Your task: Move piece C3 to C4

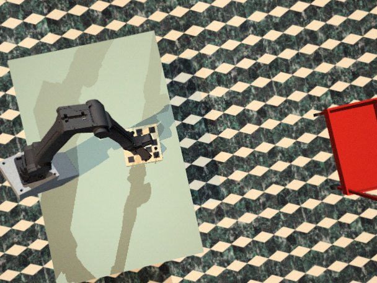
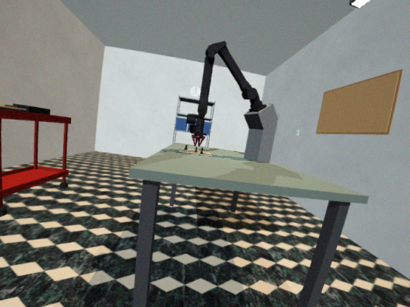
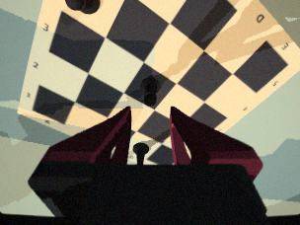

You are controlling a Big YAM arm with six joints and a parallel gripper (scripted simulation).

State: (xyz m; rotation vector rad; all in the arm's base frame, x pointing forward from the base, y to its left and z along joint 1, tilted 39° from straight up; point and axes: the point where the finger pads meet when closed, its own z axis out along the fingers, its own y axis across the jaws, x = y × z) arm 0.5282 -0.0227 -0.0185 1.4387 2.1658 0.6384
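Observation:
The small chessboard (image 1: 128,154) (image 2: 206,153) (image 3: 113,61) lies on the table near the edge opposite the arm's base. My gripper (image 3: 150,112) (image 2: 197,144) (image 1: 145,154) hovers low over the board with its dark red fingers partly apart and nothing between them. In the wrist view a dark pawn (image 3: 149,91) stands on a dark square just beyond the fingertips. A second small dark piece (image 3: 140,150) shows through the gap between the fingers, closer to the palm. Another dark piece (image 3: 83,5) stands at the board's far left edge. I cannot read which square is C3.
The grey-green table (image 1: 108,217) (image 2: 245,176) carries the arm's grey base block (image 1: 18,183) (image 2: 261,137). A red cart (image 1: 353,149) (image 2: 21,146) stands away from the table. A shelf stands by the back wall (image 2: 182,120).

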